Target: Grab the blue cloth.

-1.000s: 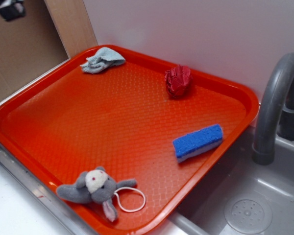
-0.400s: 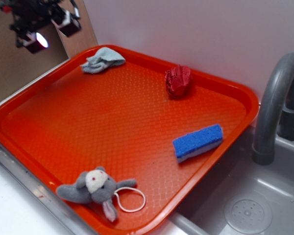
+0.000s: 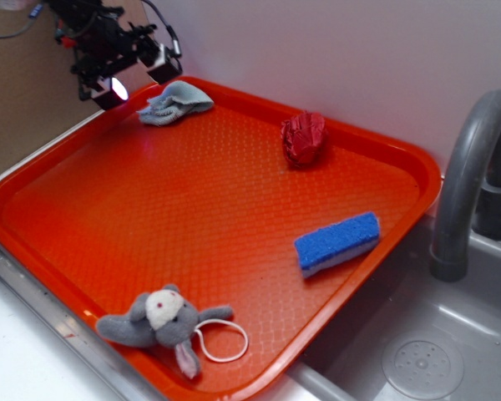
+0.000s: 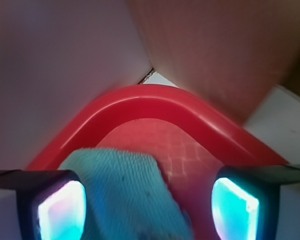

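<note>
At the upper left of the exterior frame, my gripper (image 3: 136, 73) hangs over the far corner of the orange tray (image 3: 83, 180), just left of the blue cloth (image 3: 175, 102), which lies crumpled against the tray's back rim. From the wrist view I see the jaws standing apart, the two lit pads at the bottom corners of the frame, with the cloth (image 4: 127, 192) spreading between them, nearer the left pad (image 4: 62, 210), and nothing clamped. The tray's curved corner rim (image 4: 145, 102) arcs across the middle of that frame, the white wall (image 4: 55, 65) behind it. Elsewhere on the tray: a red crumpled object (image 3: 305, 138) at upper centre, a blue sponge (image 3: 337, 242) toward the right edge, and a grey plush animal (image 3: 163, 322) at the bottom edge. A grey tap (image 3: 472, 180) and sink (image 3: 422, 359) fill the lower right.
</note>
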Controlling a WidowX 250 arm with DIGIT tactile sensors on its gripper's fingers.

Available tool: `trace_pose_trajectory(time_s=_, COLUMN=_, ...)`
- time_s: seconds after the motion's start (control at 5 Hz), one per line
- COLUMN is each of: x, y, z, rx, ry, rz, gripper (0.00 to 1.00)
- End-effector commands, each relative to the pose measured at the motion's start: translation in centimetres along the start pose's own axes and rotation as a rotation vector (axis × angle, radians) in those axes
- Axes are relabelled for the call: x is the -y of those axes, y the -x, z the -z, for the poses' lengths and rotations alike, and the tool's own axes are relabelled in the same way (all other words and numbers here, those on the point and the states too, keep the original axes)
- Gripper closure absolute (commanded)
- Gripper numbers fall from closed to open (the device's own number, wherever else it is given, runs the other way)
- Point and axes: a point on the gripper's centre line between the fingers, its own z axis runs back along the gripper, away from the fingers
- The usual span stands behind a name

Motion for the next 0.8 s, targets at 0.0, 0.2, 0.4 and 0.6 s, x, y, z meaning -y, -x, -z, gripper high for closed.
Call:
trace_pose_trajectory(time_s=0.0, x=2.2, y=0.2, z=0.9, rx=0.005, ry=0.062, rz=0.079, gripper=0.6)
trace_pose_trajectory(time_s=0.2, x=2.4, y=0.7, z=0.8, rx=0.019, ry=0.046, rz=0.069, gripper=1.0)
trace_pose_trajectory(time_s=0.4, x=2.8, y=1.3, z=0.6, rx=0.009, ry=0.052, rz=0.08, gripper=1.0)
trace_pose_trajectory(time_s=0.6, x=2.5, y=1.4, z=-0.2, rx=-0.013, ry=0.014, rz=0.072, gripper=1.0)
